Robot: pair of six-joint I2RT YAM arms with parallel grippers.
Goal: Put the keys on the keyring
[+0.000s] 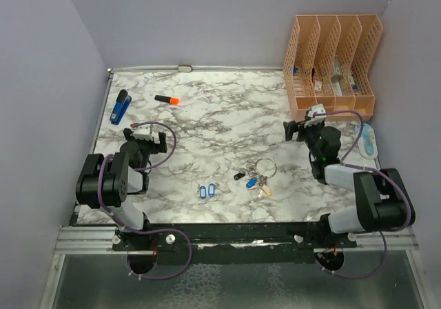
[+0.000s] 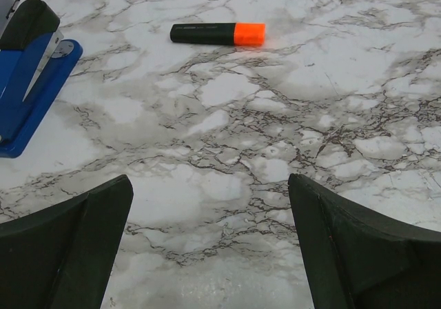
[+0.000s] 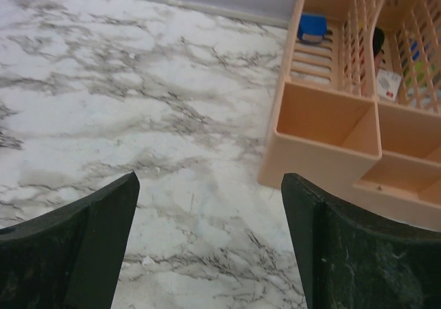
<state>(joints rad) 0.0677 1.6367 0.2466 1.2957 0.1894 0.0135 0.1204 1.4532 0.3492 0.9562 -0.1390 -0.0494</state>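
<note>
Two small keys with blue tags (image 1: 207,191) lie side by side on the marble table near the front middle. The keyring (image 1: 264,167), a thin silver ring with a cluster of keys and blue, yellow and black tags (image 1: 254,180), lies just right of them. My left gripper (image 1: 147,134) is open and empty at the left, well away from the keys; its wrist view (image 2: 210,205) shows bare marble between the jaws. My right gripper (image 1: 301,125) is open and empty at the right, behind the keyring, with bare marble between the jaws in its wrist view (image 3: 210,198).
A blue stapler (image 1: 121,107) (image 2: 27,74) lies at the far left, and a black and orange marker (image 1: 167,100) (image 2: 218,33) beside it. A peach file organizer (image 1: 332,61) (image 3: 344,116) stands at the back right. A pale blue object (image 1: 368,142) lies at the right edge.
</note>
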